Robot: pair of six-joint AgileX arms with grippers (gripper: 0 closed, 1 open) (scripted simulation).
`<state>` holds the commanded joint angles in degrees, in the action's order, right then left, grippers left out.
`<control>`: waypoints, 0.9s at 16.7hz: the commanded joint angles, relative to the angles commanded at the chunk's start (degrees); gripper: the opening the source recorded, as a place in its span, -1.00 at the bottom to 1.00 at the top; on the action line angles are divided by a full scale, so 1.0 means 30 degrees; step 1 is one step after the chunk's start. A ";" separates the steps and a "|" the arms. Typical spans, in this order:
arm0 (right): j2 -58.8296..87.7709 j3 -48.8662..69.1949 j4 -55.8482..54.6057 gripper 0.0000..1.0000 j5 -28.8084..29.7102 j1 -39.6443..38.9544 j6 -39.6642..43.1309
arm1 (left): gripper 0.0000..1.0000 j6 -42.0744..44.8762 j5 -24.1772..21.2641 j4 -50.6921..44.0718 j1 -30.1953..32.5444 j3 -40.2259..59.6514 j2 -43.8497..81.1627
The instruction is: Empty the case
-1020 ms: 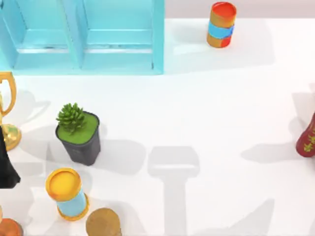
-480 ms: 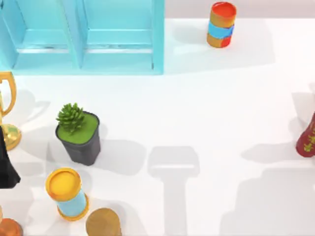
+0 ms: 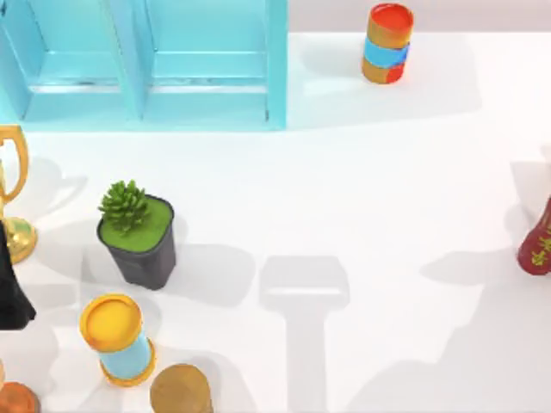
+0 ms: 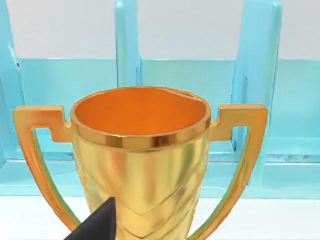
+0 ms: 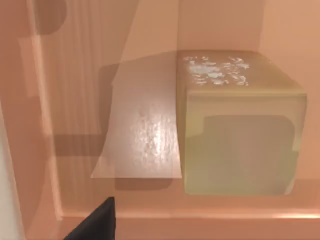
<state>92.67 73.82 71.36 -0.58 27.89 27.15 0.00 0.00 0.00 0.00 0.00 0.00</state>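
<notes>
At the top view's far left edge a gold trophy [image 3: 12, 194] stands on the white table [image 3: 370, 215], with the dark body of my left arm [image 3: 12, 284] just in front of it; the left wrist view has the trophy [image 4: 140, 165] close up, upright, its two handles spread wide and the case [image 4: 255, 100] behind it. One dark fingertip [image 4: 97, 225] of the left gripper pokes in beside the cup, but I cannot tell whether that gripper is spread or pinched, or whether it touches the trophy. The case [image 3: 172, 64], light blue with upright dividers, sits at the back left of the table, its visible compartments bare. Moving right: a small succulent in a dark pot [image 3: 138, 231], then a yellow-lidded blue can [image 3: 116, 338], a brown round lid [image 3: 181, 389] and an orange-brown disc [image 3: 15, 399] along the near edge. At the back, right of the case and apart from it, stands a red-topped striped can [image 3: 386, 43]. At the far right edge is a dark red bottle [image 3: 537, 241]. Against the earlier frames every object sits where it was; only the shadows at lower right have shifted. The right wrist view shows a pale cube [image 5: 240, 125] on a reddish surface and one dark fingertip [image 5: 95, 222]; that gripper's opening cannot be judged either.
</notes>
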 joint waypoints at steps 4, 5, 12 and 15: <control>0.0018 -0.0298 -0.0325 1.00 0.0001 -0.0073 -0.0064 | 1.00 0.0000 0.0000 0.0000 0.0000 0.0000 0.0000; 0.0138 -0.0628 -0.0728 1.00 -0.0001 -0.0072 -0.0080 | 1.00 0.0000 0.0000 0.0000 0.0000 0.0000 0.0000; 0.1607 -0.4465 -0.6184 1.00 0.0002 -0.0131 -0.0157 | 1.00 0.0000 0.0000 0.0000 0.0000 0.0000 0.0000; 0.2050 -0.5536 -0.7609 1.00 0.0003 -0.0144 -0.0176 | 1.00 0.0000 0.0000 0.0000 0.0000 0.0000 0.0000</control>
<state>98.82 57.21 48.53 -0.57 27.46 26.62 0.00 0.00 0.00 0.00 0.00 0.00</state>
